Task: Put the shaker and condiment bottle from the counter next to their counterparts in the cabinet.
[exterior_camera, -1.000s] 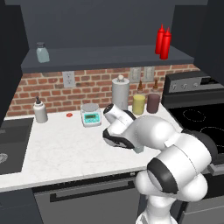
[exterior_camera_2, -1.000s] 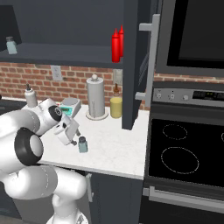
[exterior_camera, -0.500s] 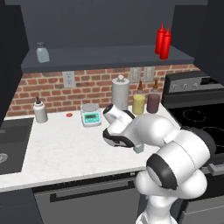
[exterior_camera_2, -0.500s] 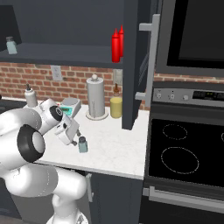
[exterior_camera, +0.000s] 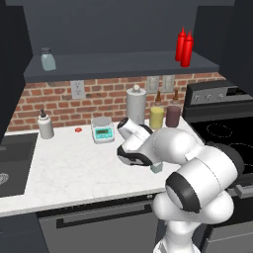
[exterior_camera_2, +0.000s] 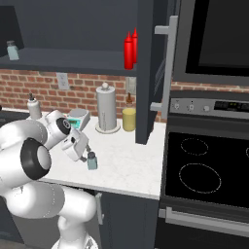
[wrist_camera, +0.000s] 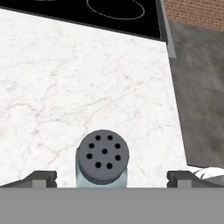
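The shaker [wrist_camera: 103,161], a small blue-grey jar with a dark perforated cap, stands upright on the white marble counter [wrist_camera: 87,87] near its front edge. My gripper [wrist_camera: 113,178] is open, one fingertip on each side of the shaker and neither touching it. From the right base view the shaker [exterior_camera_2: 92,160] sits just beyond my gripper [exterior_camera_2: 82,151]. In the left base view my arm hides most of the shaker [exterior_camera: 157,168]. Two red condiment bottles [exterior_camera: 184,47] stand side by side on the cabinet shelf [exterior_camera: 123,64]. A matching jar [exterior_camera: 48,59] stands at the shelf's far left.
At the brick wall stand a paper towel roll [exterior_camera: 136,105], a kitchen scale [exterior_camera: 103,129], a white pump dispenser [exterior_camera: 45,125], a yellow jar [exterior_camera: 156,117] and a maroon jar [exterior_camera: 173,116]. The stove [exterior_camera_2: 204,165] lies to the right, a sink [exterior_camera: 12,163] to the left. An open cabinet door [exterior_camera_2: 146,73] hangs above the counter's right end.
The hand has eased slightly lower around the shaker. The jaws stay open and the shaker has not moved.
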